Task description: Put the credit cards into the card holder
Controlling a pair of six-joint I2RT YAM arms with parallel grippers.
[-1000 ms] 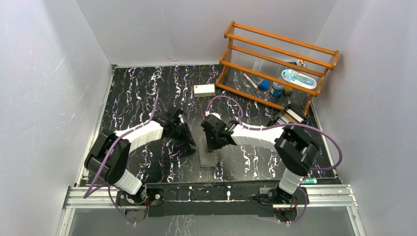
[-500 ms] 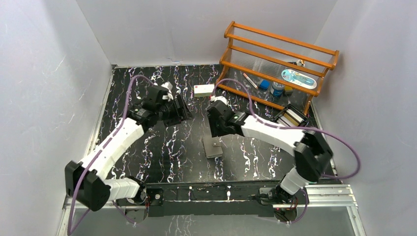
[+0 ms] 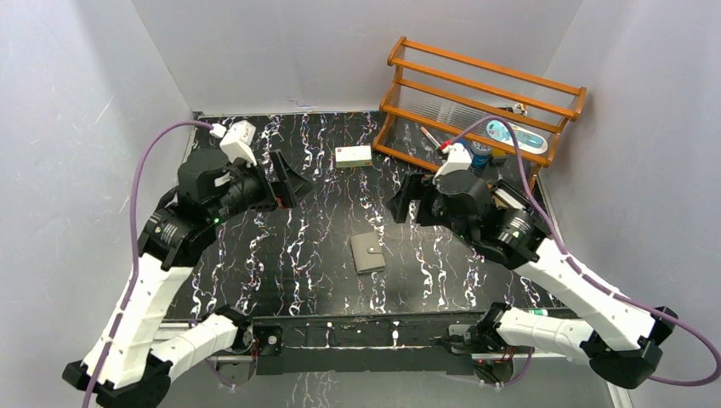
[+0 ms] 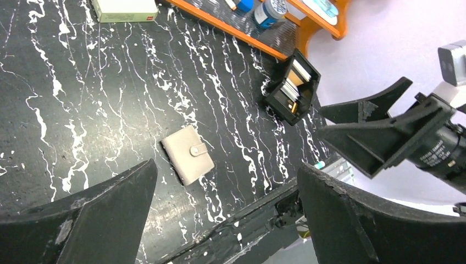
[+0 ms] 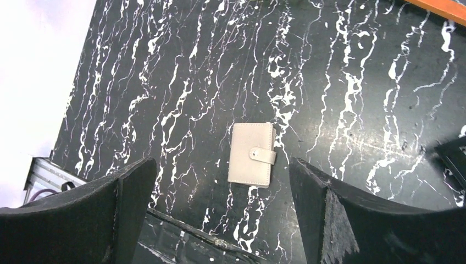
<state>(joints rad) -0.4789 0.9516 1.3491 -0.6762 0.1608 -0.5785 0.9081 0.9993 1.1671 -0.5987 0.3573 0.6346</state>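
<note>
The card holder (image 3: 367, 253) lies shut on the black marbled table with its snap tab fastened, also seen in the left wrist view (image 4: 187, 154) and the right wrist view (image 5: 252, 154). My left gripper (image 3: 293, 180) hangs high over the table's left half, open and empty (image 4: 226, 168). My right gripper (image 3: 411, 204) hovers right of centre, likewise open and empty (image 5: 222, 162). Neither touches the holder. Credit cards (image 4: 293, 88), white and one tan, stand on edge in a black tray.
The black open-topped tray (image 4: 275, 99) sits at the table's right side, below an orange wooden rack (image 3: 476, 110) holding small items. A white box with a red mark (image 3: 353, 155) lies at the back. White walls enclose the table.
Both grippers were low at the card holder; they have lifted up and apart, left one to the left, right one to the right, and both have opened. The holder stays on the table.
</note>
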